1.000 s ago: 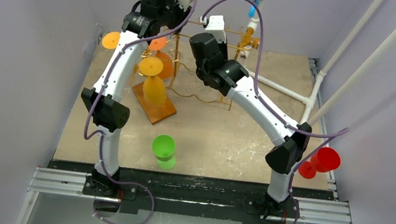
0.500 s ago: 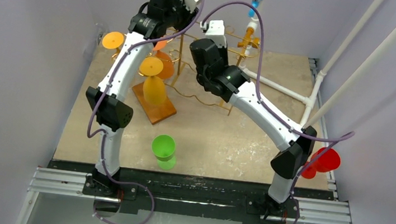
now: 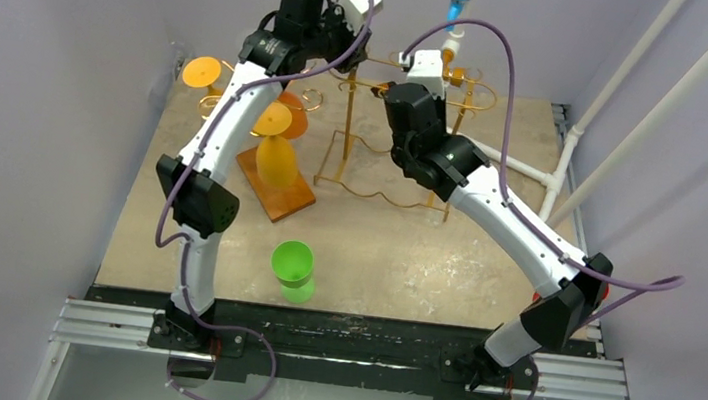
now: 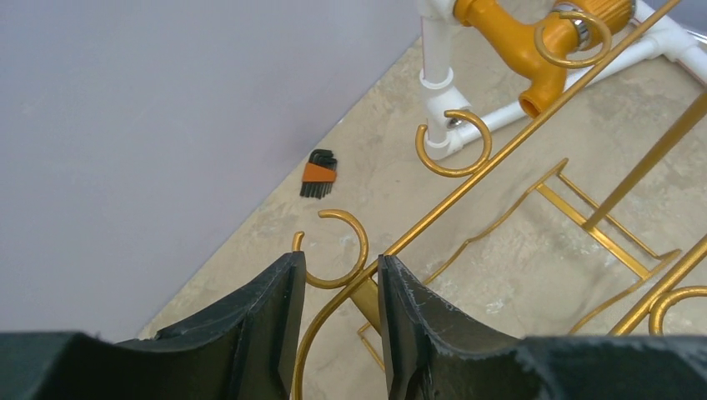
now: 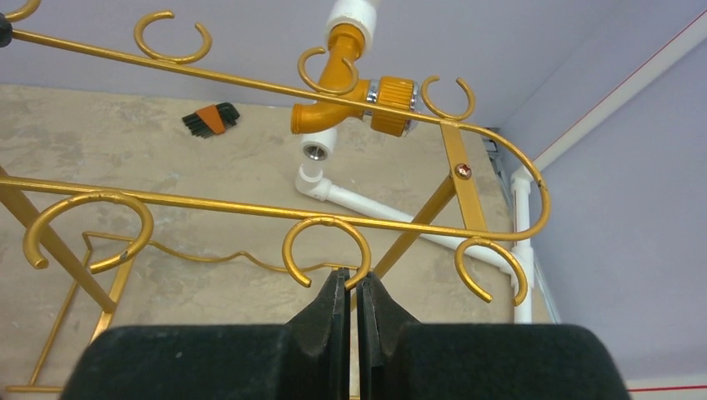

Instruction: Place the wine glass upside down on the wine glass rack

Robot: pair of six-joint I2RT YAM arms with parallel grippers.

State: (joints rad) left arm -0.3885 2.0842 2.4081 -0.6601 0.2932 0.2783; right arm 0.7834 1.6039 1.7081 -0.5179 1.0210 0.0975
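The gold wire wine glass rack stands upright at the back middle of the table. My right gripper is shut on the tip of one hook of the rack, and shows from above as the right gripper at the top rail. My left gripper is open at the rack's left end, its fingers on either side of a hook and the rail with gaps showing. A green wine glass rests on the table near the front, away from both grippers.
A second stand on a wooden base left of the rack carries orange glasses. White pipes with an orange tap run behind and right of the rack. A hex key set lies by the back wall.
The rack went from leaning to upright and shifted right with the right gripper on it. The left gripper followed rightward and its jaws narrowed. The right arm's elbow now covers the red glass.
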